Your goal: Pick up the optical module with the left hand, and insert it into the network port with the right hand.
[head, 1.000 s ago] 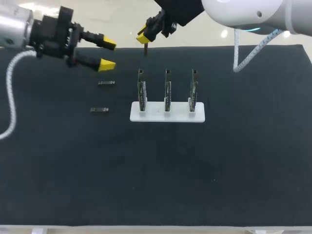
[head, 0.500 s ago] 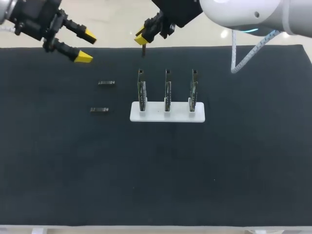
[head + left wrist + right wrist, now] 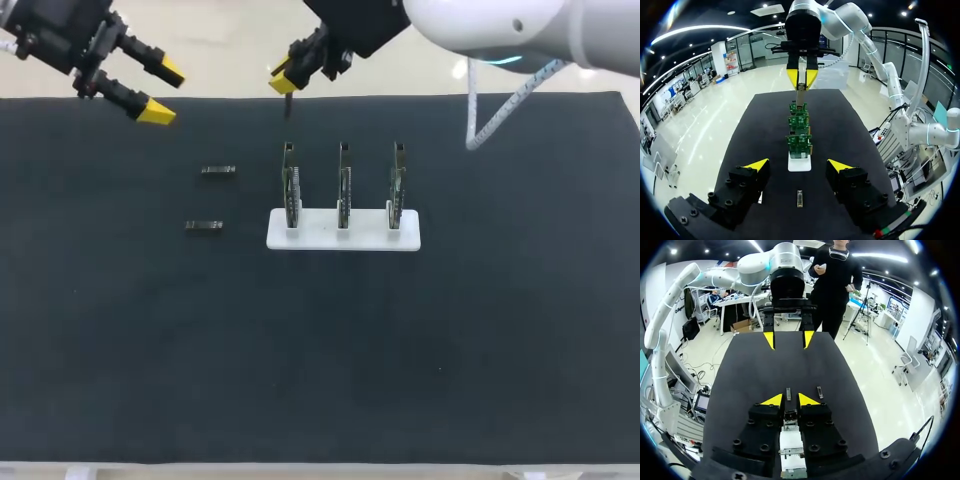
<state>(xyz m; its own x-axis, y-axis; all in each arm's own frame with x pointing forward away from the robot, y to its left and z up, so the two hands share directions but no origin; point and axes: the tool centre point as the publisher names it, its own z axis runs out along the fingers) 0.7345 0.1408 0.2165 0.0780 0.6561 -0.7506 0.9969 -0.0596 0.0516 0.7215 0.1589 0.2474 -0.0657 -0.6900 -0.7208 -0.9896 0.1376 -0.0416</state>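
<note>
My right gripper (image 3: 283, 78) pinches the optical module (image 3: 288, 104) upright, long axis pointing down, seemingly above the leftmost network port (image 3: 289, 152), not yet touching it; my left gripper (image 3: 163, 92) hangs wide open, empty, well apart

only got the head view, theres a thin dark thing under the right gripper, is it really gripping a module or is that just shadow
observer: It's gripped. The left wrist view shows the right gripper with both yellow tips closed on an optical module from two sides.
operator: is it hanging straight
observer: Yes, in that view it hangs upright below the tips, above the row of circuit boards and not in any of them.
operator: over the boards or short of them
observer: The right wrist view looks down past its fingers onto the white stand, so it seems to be over the row; which board I can't tell.
</note>
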